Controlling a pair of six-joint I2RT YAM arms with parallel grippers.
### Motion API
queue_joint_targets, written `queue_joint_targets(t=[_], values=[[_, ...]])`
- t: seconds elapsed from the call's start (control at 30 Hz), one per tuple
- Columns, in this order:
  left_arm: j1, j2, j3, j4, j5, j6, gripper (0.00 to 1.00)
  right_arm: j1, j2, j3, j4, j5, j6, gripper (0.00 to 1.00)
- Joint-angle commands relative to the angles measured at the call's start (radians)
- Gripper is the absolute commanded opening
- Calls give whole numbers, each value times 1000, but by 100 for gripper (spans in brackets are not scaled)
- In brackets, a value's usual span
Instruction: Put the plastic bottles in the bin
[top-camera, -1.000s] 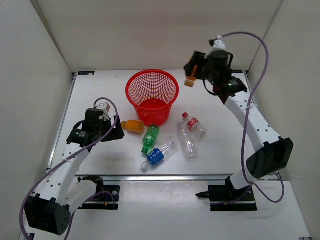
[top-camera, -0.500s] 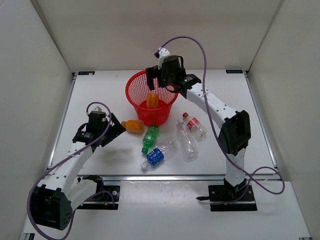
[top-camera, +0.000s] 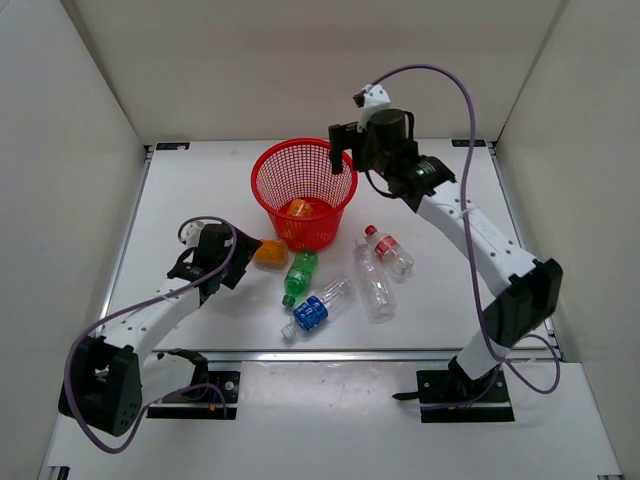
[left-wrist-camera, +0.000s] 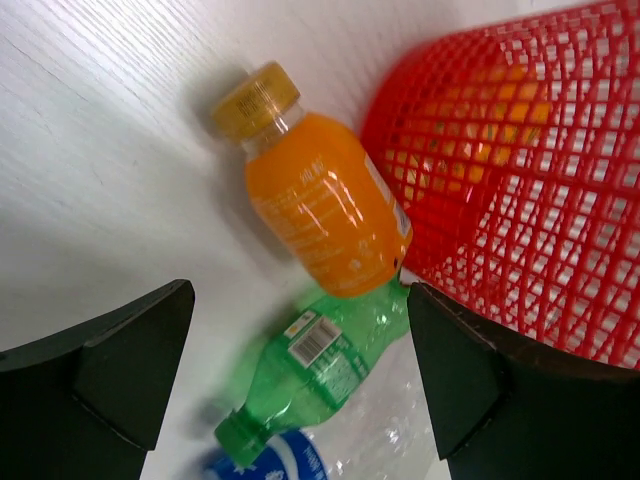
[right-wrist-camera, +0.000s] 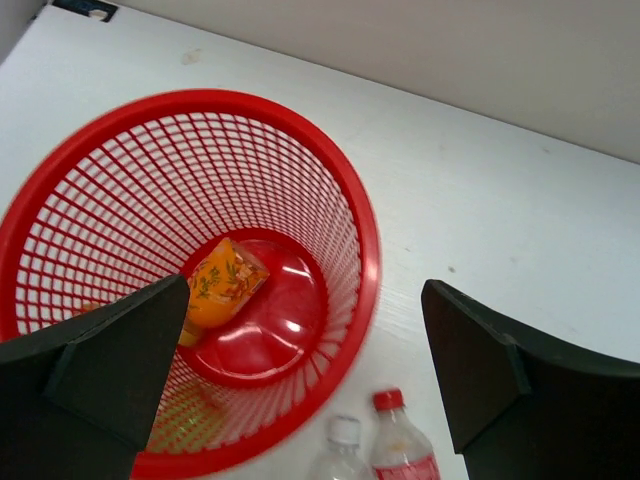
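— At the left wrist view's bottom edge, what's cropped?
— The blue-label bottle (left-wrist-camera: 268, 466), mostly. Left tool (left-wrist-camera: 300, 320), spread empty, frames an orange bottle (left-wrist-camera: 320, 205) beside the bin (left-wrist-camera: 540, 190); right tool (right-wrist-camera: 300, 350) gapes above a second orange bottle (right-wrist-camera: 222, 282) inside it.

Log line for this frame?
right gripper: open above round red plastic mesh basket | orange-filled plastic bottle: inside | left gripper: open, facing second orange-filled bottle

Glossy red plastic mesh bin (right-wrist-camera: 300, 190); matt, grainy white tbl (left-wrist-camera: 100, 150)
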Motion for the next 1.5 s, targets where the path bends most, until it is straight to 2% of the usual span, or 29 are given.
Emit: queue_joint_targets(t=[0.0, 0.07, 0.23, 0.37, 0.43, 0.63, 0.73, 0.77, 0.87, 1.0, 1.07, 1.13, 1.2, 1.27, 1.37, 1.4, 1.47], values=[[-11, 35, -10, 58, -85, -140, 99, -40, -149, -113, 50, 73, 14, 100], [-11, 57, -22, 84, -111, -157, 98, -89, -215, -188, 45, 58, 48, 99], [-10, 155, 8, 191, -73, -183, 99, -177, -355, -326, 41, 64, 129, 100], [-14, 242, 48, 190, -55, -197, 99, -241, -396, -351, -25, 108, 155, 99], [-13, 256, 15, 222, -26, -217, 99, -280, -427, -395, -28, 111, 160, 99], [-53, 357, 74, 271, -61, -234, 96, -359, -528, -463, -62, 113, 192, 99], [-71, 437, 117, 282, -49, -220, 89, -385, -562, -495, -100, 136, 206, 99], [-65, 480, 135, 288, -33, -211, 84, -398, -591, -520, -105, 142, 215, 99], [-54, 492, 131, 279, -15, -203, 76, -448, -634, -541, -129, 141, 230, 99], [-34, 355, 44, 232, -47, -200, 60, -496, -669, -547, -168, 145, 237, 99], [-34, 197, 5, 181, -155, -164, 52, -499, -680, -567, -171, 133, 226, 99], [-13, 67, -21, 146, -206, -100, 48, -491, -682, -605, -176, 119, 215, 99], [22, -50, 7, 112, -262, 8, 48, -487, -681, -650, -160, 51, 154, 99], [47, -152, 62, 95, -298, 191, 49, -491, -672, -708, -124, -53, 101, 99], [64, -158, 238, 99, -254, 425, 49, -462, -649, -797, -44, -201, -1, 98], [41, -116, 323, 104, -224, 521, 53, -455, -631, -811, -27, -218, -28, 99], [10, -42, 447, 119, -155, 618, 60, -389, -585, -828, 10, -214, -73, 99]])
